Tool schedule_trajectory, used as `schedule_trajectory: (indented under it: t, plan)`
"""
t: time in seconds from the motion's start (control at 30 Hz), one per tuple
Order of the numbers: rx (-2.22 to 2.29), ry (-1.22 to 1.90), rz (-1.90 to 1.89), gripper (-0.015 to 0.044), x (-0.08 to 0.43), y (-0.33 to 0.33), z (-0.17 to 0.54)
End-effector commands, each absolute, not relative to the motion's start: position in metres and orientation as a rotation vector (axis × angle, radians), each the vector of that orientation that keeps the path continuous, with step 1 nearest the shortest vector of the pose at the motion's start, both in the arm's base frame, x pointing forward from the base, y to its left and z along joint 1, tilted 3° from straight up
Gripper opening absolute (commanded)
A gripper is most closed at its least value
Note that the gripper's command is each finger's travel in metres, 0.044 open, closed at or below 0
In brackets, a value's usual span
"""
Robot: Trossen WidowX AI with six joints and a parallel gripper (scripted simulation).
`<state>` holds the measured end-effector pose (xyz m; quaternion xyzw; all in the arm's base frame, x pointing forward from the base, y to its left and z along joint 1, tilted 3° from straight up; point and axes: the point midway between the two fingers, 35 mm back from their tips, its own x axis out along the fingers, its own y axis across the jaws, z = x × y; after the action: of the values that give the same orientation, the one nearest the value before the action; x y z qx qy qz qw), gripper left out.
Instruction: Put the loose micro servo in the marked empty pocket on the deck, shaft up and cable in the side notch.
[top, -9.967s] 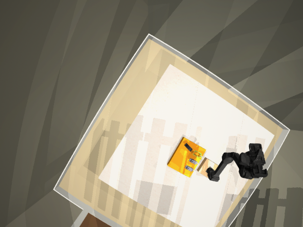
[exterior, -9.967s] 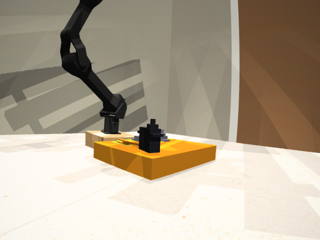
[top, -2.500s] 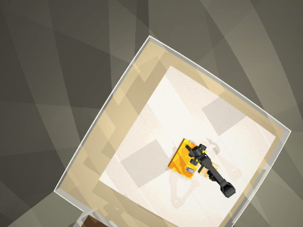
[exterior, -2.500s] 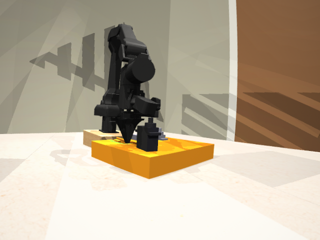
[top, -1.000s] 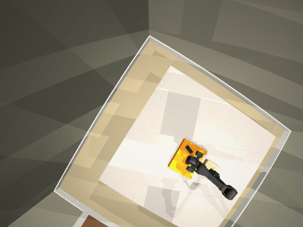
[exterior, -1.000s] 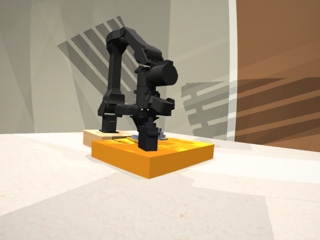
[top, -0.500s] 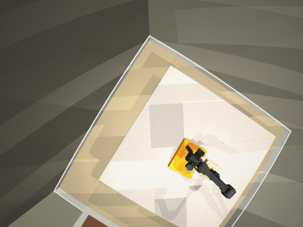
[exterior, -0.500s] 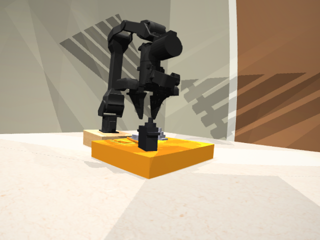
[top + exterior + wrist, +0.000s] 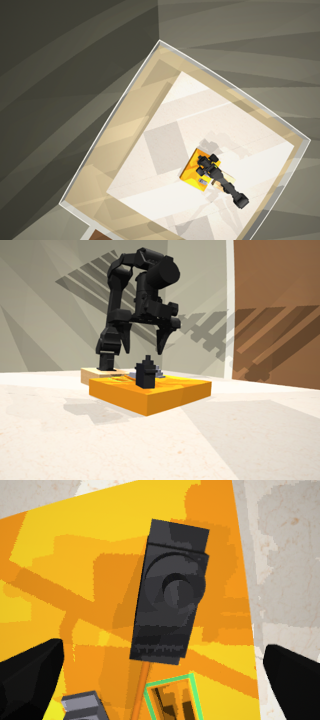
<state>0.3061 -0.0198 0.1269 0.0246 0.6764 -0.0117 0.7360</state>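
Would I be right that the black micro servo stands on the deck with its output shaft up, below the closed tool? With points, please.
Not quite: the tool [image 9: 143, 353] is wide open, as the exterior view shows. The black micro servo [image 9: 145, 375] [image 9: 170, 615] does stand on the deck [image 9: 192, 169] [image 9: 178, 392] [image 9: 110, 605], output shaft [image 9: 147, 357] [image 9: 178, 593] up, below it.

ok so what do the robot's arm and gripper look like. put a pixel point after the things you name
The arm [image 9: 228, 182] [image 9: 115, 298] is matte black, with chunky blocky joints and a thick rounded barrel section. The gripper [image 9: 143, 353] [image 9: 166, 652] is black too, with two wedge-shaped fingers narrowing to blunt tips.
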Motion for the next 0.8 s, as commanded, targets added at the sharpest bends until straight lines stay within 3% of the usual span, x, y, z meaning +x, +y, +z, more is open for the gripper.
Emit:
schedule_trajectory:
  t: [0.0,0.6,0.77]
  plan:
    - [0.061,1.504,-0.026,0.044,0.305,-0.019,0.113]
    - [0.061,1.504,-0.026,0.044,0.306,-0.019,0.093]
    - [0.061,1.504,-0.026,0.0309,0.306,-0.019,0.093]
